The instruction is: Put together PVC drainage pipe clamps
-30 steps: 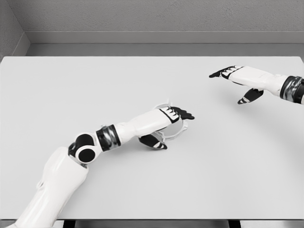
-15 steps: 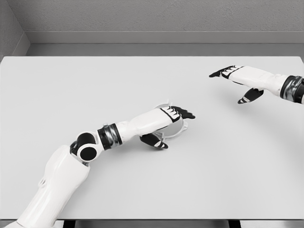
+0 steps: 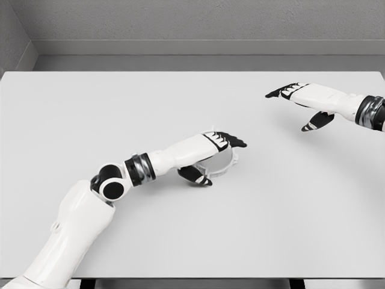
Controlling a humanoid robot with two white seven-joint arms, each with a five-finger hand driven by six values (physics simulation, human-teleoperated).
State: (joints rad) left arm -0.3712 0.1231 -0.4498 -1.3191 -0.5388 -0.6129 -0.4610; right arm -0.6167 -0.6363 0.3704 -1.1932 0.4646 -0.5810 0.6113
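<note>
The white pipe clamp ring is lying flat near the middle of the white table, my left hand is lying over it with fingers extended, gripping nothing, and my right hand is hovering spread, well apart.

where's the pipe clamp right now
In the head view the white pipe clamp lies on the table near its centre, partly hidden under the left hand.

no readable text, labels, numbers or signs anywhere in view
</note>
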